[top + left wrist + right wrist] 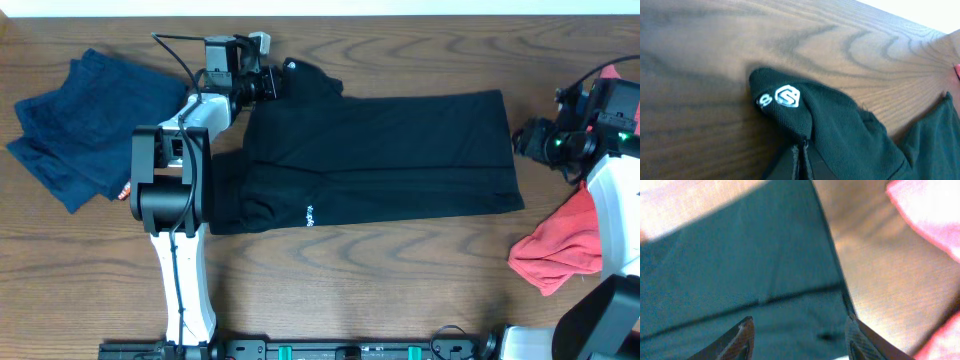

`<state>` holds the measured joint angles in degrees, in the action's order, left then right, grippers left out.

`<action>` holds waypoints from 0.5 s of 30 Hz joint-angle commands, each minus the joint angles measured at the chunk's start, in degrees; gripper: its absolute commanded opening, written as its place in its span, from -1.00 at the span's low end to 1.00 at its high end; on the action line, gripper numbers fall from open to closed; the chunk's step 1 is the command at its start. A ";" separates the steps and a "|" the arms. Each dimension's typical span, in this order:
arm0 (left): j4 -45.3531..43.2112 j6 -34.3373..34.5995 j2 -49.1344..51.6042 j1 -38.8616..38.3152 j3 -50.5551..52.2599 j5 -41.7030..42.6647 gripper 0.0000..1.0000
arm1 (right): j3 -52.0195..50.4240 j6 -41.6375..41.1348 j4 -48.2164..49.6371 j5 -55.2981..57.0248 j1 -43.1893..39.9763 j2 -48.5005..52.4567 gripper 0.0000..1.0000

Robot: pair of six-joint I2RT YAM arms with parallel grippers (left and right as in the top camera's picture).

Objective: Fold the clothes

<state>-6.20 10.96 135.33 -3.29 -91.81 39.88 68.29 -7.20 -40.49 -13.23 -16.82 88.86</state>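
Observation:
The black T-shirt lies spread across the middle of the wooden table, partly folded, with a small white logo near its front edge. My left gripper is shut on the shirt's far-left corner. In the left wrist view the pinched fabric bunches up and shows a white logo, with the jaws closed on it. My right gripper is open at the shirt's right edge. In the right wrist view its fingers straddle the black cloth.
A navy blue garment lies crumpled at the far left. A pinkish-red garment lies at the right, near the right arm's base, and shows in the right wrist view. Bare wood runs along the front.

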 commanded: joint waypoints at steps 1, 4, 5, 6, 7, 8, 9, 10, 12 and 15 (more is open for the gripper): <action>1.01 1.46 -1.29 0.11 -1.31 2.40 -0.88 | 0.37 -0.02 3.63 0.31 0.81 3.04 0.12; 0.74 3.56 -1.29 0.33 -1.31 4.15 -0.88 | 0.48 0.00 7.15 0.33 1.68 6.95 0.15; 0.74 3.76 -1.29 0.37 -1.31 4.07 -0.88 | 0.57 0.00 7.61 0.33 2.03 8.15 0.17; 0.72 3.74 -1.29 0.39 -1.31 3.82 -0.87 | 0.61 0.00 8.07 0.33 2.43 9.29 0.18; 0.79 3.74 -1.29 0.37 -1.29 2.67 -0.74 | 0.61 0.00 8.55 0.33 2.86 10.54 0.19; 0.81 3.74 -1.29 0.37 -1.29 1.44 -0.31 | 0.61 0.00 8.90 0.33 3.15 11.47 0.19; 0.79 3.74 -1.29 0.31 -1.29 0.24 0.03 | 0.61 0.00 9.09 0.33 3.37 12.39 0.20; 0.74 3.74 -1.29 0.22 -1.29 -1.05 0.13 | 0.61 0.00 9.20 0.33 3.39 12.98 0.21; 0.74 3.69 -1.29 0.09 -1.29 -3.48 0.21 | 0.61 0.02 9.03 0.33 3.39 13.75 0.23; 0.72 2.32 -1.27 -0.31 -1.29 -7.02 0.25 | 0.61 0.48 8.76 0.33 3.50 13.92 0.24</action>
<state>-5.39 14.55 135.33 -3.22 -91.81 37.56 68.31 -7.16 -31.86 -13.08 -13.74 102.74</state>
